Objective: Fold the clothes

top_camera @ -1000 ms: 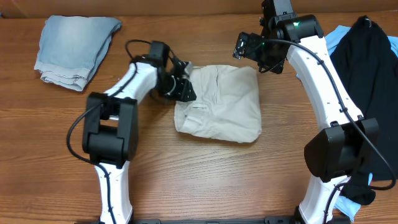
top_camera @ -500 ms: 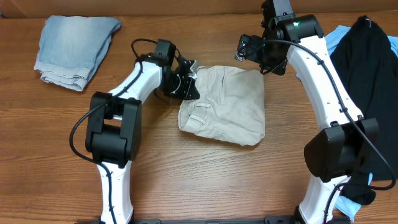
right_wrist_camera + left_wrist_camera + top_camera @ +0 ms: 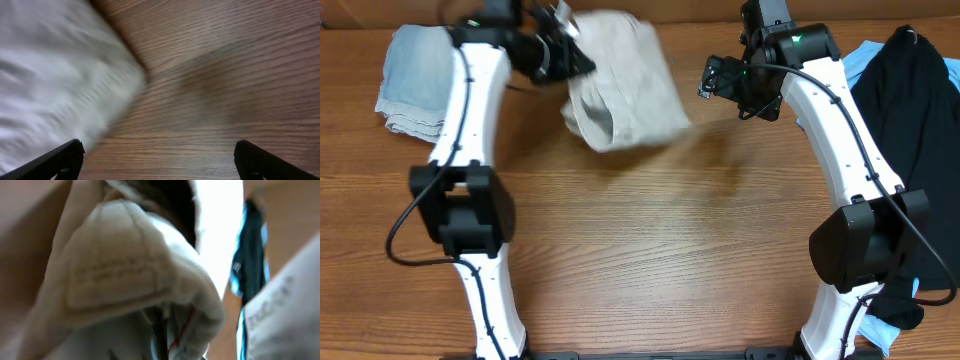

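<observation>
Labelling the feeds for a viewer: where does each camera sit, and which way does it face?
Overhead: above the table, looking straight down; both arms, garment held by the left gripper.
Left wrist: on the left arm, close against the garment; own fingers not discernible.
Right wrist: on the right arm, facing down at the table; fingertips of the open right gripper at bottom edge.
Shared: all three show the garment.

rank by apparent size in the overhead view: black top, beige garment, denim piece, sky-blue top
1. black top, cut off by the frame
2. beige garment, held up nearer the camera, so unsure against the denim
3. denim piece, partly hidden
4. sky-blue top, only slivers showing
</observation>
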Controlling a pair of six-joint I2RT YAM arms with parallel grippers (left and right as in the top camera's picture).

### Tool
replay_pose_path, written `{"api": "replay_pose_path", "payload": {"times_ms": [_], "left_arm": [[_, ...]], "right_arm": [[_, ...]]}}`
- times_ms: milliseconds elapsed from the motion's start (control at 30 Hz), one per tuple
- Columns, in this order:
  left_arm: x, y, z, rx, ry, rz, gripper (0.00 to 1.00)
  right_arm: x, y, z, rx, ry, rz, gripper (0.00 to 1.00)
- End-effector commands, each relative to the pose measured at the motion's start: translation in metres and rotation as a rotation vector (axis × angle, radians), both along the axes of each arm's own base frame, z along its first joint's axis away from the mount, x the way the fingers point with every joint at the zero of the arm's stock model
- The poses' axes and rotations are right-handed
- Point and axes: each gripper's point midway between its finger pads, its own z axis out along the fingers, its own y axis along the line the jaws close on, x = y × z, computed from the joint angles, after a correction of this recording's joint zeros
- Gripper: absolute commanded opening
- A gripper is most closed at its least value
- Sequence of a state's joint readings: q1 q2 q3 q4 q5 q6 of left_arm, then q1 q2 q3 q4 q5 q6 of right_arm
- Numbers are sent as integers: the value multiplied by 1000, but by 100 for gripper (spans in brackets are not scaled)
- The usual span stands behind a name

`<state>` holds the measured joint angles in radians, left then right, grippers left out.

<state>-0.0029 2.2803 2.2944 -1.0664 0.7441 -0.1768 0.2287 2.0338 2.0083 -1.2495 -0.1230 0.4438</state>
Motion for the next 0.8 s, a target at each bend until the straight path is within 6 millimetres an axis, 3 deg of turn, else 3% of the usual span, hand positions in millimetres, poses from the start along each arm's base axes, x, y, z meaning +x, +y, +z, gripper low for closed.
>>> {"api": "replay_pose_path", "payload": {"times_ms": [0,133,267,467,567,767], "left_arm": [[7,8,68,-106,-108,26,4],[18,43,110,-104,-217,107,4],[32,92,132,-152,-246,253,4],[40,187,127,-166,-164,582,4],[39,226,126,-185,-147,700,4],[46,272,119,-268,-116,858,4]], "right_arm": [[2,-5,-3,-13,2,-4,100],[1,-5,-3,-13,3,-4,100],[-1,-5,-4,-15,14,-4,100],[-4,-6,-5,-19,25,-3,100],[-4,-6,-5,-18,25,-3,100],[-9,-7,-6,-31,42,21,100]]}}
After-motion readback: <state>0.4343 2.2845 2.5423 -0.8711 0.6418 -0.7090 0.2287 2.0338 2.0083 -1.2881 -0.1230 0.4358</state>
